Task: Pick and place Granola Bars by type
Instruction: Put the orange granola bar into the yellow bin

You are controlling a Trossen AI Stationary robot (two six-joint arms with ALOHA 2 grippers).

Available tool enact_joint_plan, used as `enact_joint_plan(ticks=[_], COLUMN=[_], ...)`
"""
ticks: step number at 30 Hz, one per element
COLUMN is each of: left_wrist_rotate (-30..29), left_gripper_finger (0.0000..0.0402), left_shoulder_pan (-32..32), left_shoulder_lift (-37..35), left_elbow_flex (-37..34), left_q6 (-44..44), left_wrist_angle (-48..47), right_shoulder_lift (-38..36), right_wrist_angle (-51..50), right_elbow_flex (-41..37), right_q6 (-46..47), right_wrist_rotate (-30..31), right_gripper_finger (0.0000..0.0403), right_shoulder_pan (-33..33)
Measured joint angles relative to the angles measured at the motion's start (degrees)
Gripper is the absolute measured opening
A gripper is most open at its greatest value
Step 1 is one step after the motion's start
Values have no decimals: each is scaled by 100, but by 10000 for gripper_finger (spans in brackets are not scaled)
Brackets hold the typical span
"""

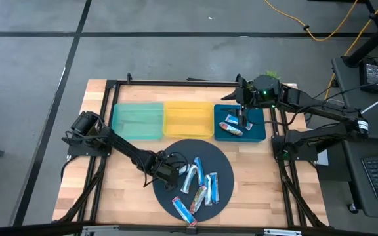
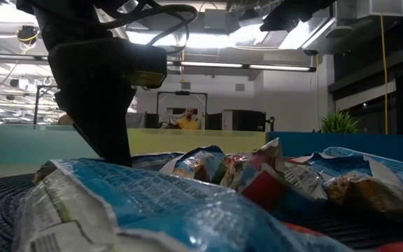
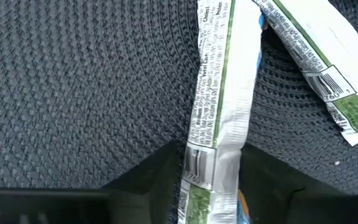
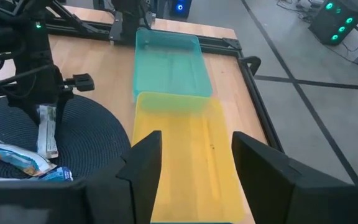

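Several granola bars (image 1: 199,187) in blue and silver-white wrappers lie on a round dark woven mat (image 1: 210,151). My left gripper (image 1: 167,167) is low over the mat's left part, shut on a silver-white and green bar (image 3: 219,93). In the low view, blue wrappers (image 2: 187,203) fill the foreground, and my left arm (image 2: 96,91) stands behind them. A red-brown bar (image 1: 231,128) lies in the blue tray (image 1: 260,135). My right gripper (image 4: 194,180) is open and empty above the trays. My left gripper pinches the silver-white bar by its near end (image 3: 207,163), one finger (image 3: 160,180) on each long edge. The fingers slant down from the table's left and lie along the bar. The rest of the bar stretches away over the mat (image 3: 73,93); whether it touches the mat, I cannot tell.
The teal tray (image 1: 136,121), the yellow tray (image 1: 188,119) and the blue tray stand in a row behind the mat. Another silver-white bar (image 3: 316,56) lies close beside the held one. A black frame (image 1: 176,83) runs around the table. A person (image 2: 186,120) sits in the room beyond.
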Motion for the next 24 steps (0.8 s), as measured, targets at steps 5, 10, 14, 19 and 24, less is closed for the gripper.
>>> enact_joint_plan(ticks=[5, 10, 14, 19, 24], left_wrist_rotate=[163, 699, 962, 951, 554], left_gripper_finger=[91, 45, 16, 9, 15], left_shoulder_pan=[0, 2, 2, 142, 465], left_shoulder_lift=[0, 0, -95, -404, -891], left_elbow_flex=[40, 269, 599, 1139, 1663], left_q6=[2, 13, 296, 767, 1074], left_wrist_angle=[-4, -203, -630, -1338, -1853], right_shoulder_lift=[0, 0, 0, 0, 0], right_wrist_angle=[-1, 1, 3, 3, -44], right_elbow_flex=[0, 0, 0, 0, 0], right_q6=[-2, -11, -13, -17, -17], right_wrist_rotate=[0, 0, 0, 0, -3], right_gripper_finger=[198, 198, 198, 198, 198], right_shoulder_pan=[0, 0, -2, -2, 0])
